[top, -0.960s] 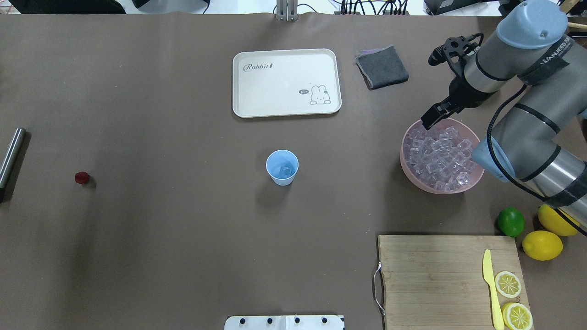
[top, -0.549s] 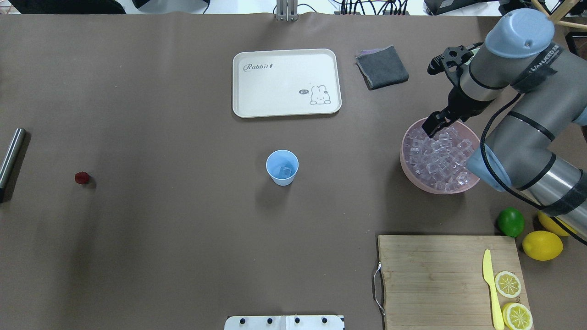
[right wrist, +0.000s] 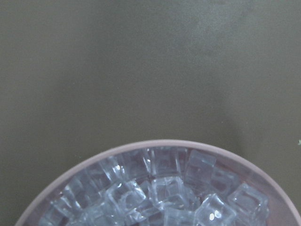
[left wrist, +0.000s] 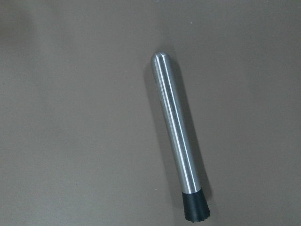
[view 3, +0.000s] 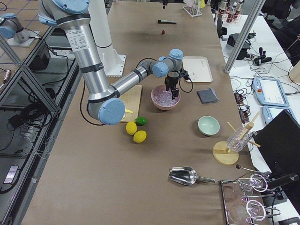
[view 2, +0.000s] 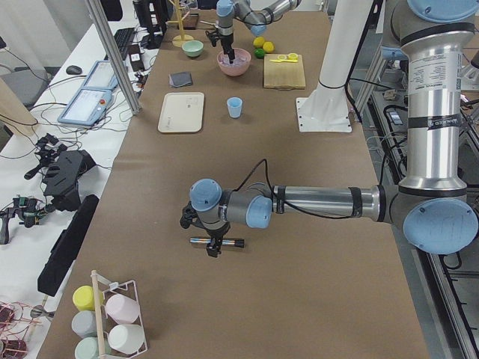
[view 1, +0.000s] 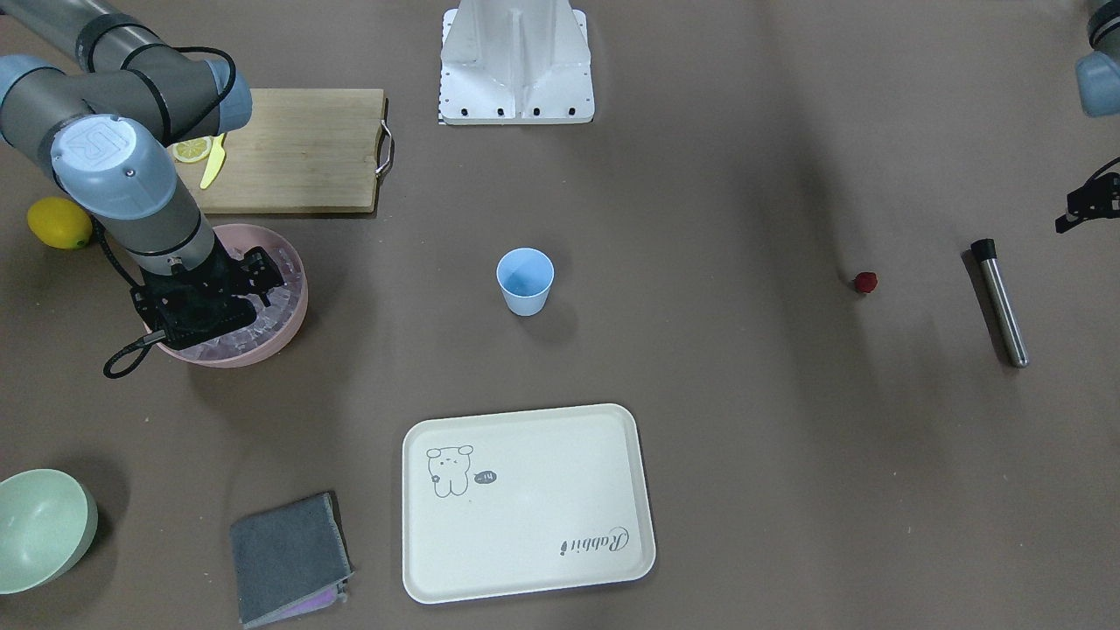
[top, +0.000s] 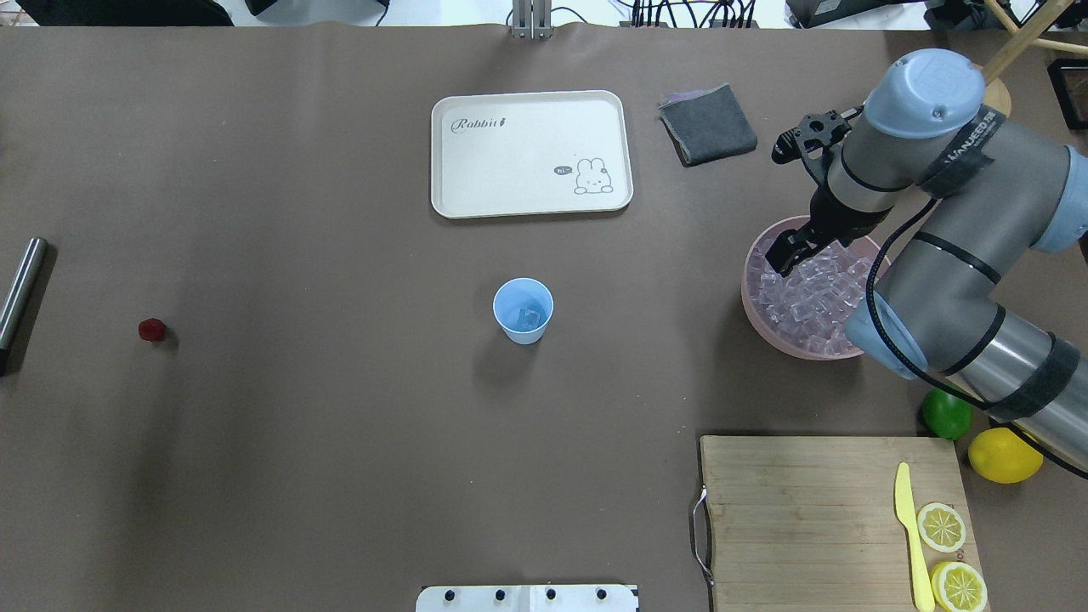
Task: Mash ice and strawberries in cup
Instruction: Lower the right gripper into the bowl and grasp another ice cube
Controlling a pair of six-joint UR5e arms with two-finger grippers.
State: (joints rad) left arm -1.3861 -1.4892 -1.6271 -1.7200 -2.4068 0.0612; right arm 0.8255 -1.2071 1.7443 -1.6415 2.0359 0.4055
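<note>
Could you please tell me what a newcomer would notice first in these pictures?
Probably the right gripper, its tips at the ice heaped in the pink bowl at the robot's right. Next, the light-blue cup standing alone at the centre, and a tiny red strawberry far off at the robot's left.

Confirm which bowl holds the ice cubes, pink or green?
The pink plastic bowl: it is heaped with small clear ice cubes, with the right hand over them. The pale green bowl shows nothing inside.
</note>
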